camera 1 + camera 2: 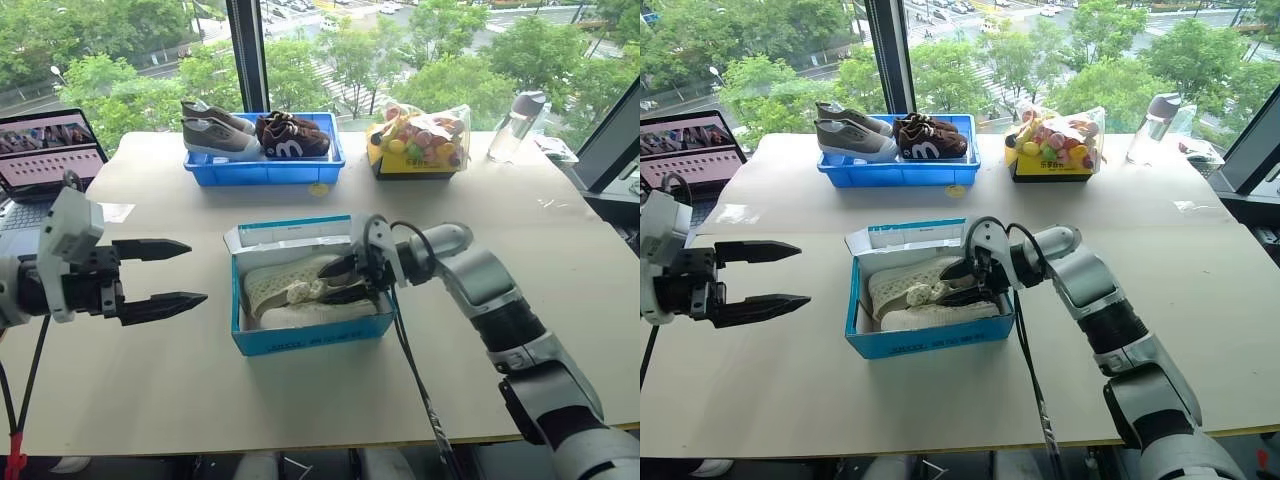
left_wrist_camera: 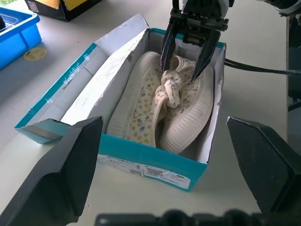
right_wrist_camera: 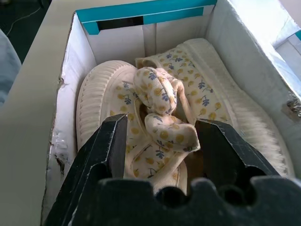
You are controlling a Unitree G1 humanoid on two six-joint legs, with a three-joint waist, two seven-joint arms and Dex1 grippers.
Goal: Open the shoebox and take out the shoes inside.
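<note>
The shoebox (image 1: 310, 338) stands open at the middle of the table, its lid (image 1: 290, 235) folded back toward the window. Inside lie the shoes (image 1: 285, 290), cream-white with flower-print insoles, their laces tied in one knot (image 3: 164, 113). My right gripper (image 1: 335, 282) reaches into the box from the right. Its fingers stand apart on either side of the knot (image 2: 176, 87). Left of the box, my left gripper (image 1: 195, 272) hovers above the table, open and empty, pointing at the box.
A blue bin (image 1: 265, 170) with grey and dark brown sneakers sits at the back. A snack bag (image 1: 420, 140) and a bottle (image 1: 517, 125) stand at the back right, a laptop (image 1: 45, 150) at the far left. A black cable (image 1: 415, 380) hangs from my right arm.
</note>
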